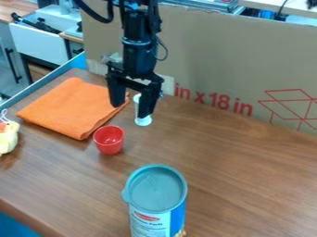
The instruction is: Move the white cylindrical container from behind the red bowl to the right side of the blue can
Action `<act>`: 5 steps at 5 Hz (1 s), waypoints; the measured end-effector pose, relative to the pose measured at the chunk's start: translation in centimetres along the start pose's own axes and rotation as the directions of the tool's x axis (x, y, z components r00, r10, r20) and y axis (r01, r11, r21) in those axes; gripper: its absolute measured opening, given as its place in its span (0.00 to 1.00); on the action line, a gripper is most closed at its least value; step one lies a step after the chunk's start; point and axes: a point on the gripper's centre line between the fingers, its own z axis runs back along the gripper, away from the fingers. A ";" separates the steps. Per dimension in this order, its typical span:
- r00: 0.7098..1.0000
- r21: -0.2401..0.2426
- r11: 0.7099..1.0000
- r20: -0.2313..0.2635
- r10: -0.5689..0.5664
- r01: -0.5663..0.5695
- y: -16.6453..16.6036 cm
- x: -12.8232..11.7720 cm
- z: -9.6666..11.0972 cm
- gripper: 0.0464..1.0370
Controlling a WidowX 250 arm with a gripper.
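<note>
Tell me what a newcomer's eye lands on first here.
Probably the folded orange cloth at upper left, with the black gripper hanging open by its right corner. Next, the small red cup near the cloth's front corner, then the canister with its blue-grey lid, bottom centre.

Canister (155, 201) (grey-lidded), cardboard (217, 60) behind

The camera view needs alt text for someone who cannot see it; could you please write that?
An open black gripper hangs over a wooden table, near a white object and an orange cloth. Nearer the camera are a red cup and a can; a yellow item sits at the left edge, cardboard behind.
</note>
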 end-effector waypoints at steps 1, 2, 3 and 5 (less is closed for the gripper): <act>1.000 0.022 1.000 -0.021 0.009 -0.009 0.4 0.9 -0.3 0.96; 0.999 0.050 0.998 -0.033 0.034 -0.032 0.9 1.5 -0.7 0.96; 0.999 0.055 0.998 -0.031 0.036 -0.035 1.0 2.1 -0.6 0.96; 0.998 -0.012 1.000 -0.065 -0.017 0.016 0.4 3.7 -2.2 0.96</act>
